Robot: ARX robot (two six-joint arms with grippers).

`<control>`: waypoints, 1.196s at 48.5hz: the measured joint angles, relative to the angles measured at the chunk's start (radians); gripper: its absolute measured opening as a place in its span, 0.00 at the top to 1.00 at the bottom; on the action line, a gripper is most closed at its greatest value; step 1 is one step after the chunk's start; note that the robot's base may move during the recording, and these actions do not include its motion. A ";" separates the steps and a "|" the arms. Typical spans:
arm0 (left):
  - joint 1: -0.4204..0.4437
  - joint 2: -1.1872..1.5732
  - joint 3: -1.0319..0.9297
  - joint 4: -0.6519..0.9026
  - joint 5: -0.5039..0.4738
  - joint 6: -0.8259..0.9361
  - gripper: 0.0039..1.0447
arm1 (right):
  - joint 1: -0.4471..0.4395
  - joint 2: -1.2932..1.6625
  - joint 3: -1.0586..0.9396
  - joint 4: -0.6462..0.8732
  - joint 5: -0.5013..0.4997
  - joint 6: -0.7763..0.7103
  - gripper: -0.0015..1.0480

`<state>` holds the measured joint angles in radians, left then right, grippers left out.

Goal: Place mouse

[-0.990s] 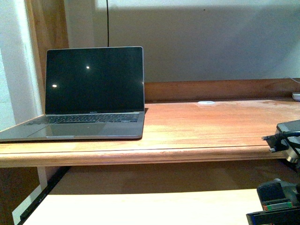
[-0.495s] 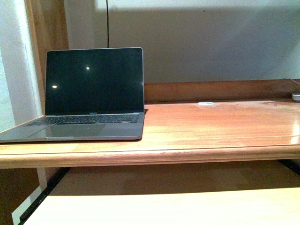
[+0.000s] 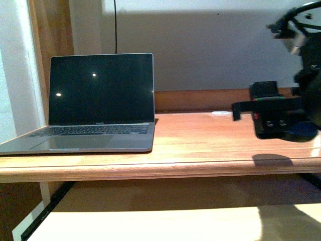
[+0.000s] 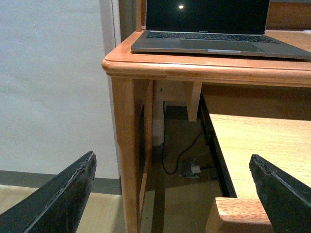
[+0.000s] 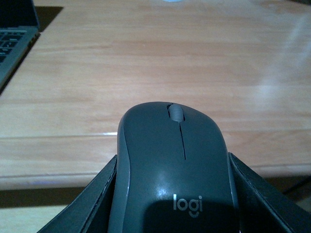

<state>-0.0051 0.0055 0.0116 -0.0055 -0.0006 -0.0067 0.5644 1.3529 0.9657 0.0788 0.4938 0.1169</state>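
Home office or study nook, wooden desk [image 3: 200, 145], open laptop [image 3: 95, 108], plain wall [image 3: 210, 45], cable [image 3: 115, 25]

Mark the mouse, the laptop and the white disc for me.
mouse [image 5: 167, 167], right wrist view, domed back between scroll wheel and logo.
laptop [image 3: 100, 88], front view, middle of its dark screen.
white disc [image 3: 220, 113], front view, its flat top.
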 joint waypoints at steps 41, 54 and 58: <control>0.000 0.000 0.000 0.000 0.000 0.000 0.07 | 0.092 0.584 0.547 -0.002 0.266 -0.054 0.46; 0.000 0.000 0.000 0.000 0.000 0.000 0.07 | 0.074 0.673 0.621 -0.023 0.245 -0.054 0.46; 0.000 0.000 0.000 0.000 0.000 0.000 0.07 | 0.068 0.680 0.633 -0.024 0.230 -0.054 0.46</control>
<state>-0.0051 0.0055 0.0116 -0.0055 -0.0006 -0.0063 0.6323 2.0331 1.5986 0.0547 0.7242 0.0628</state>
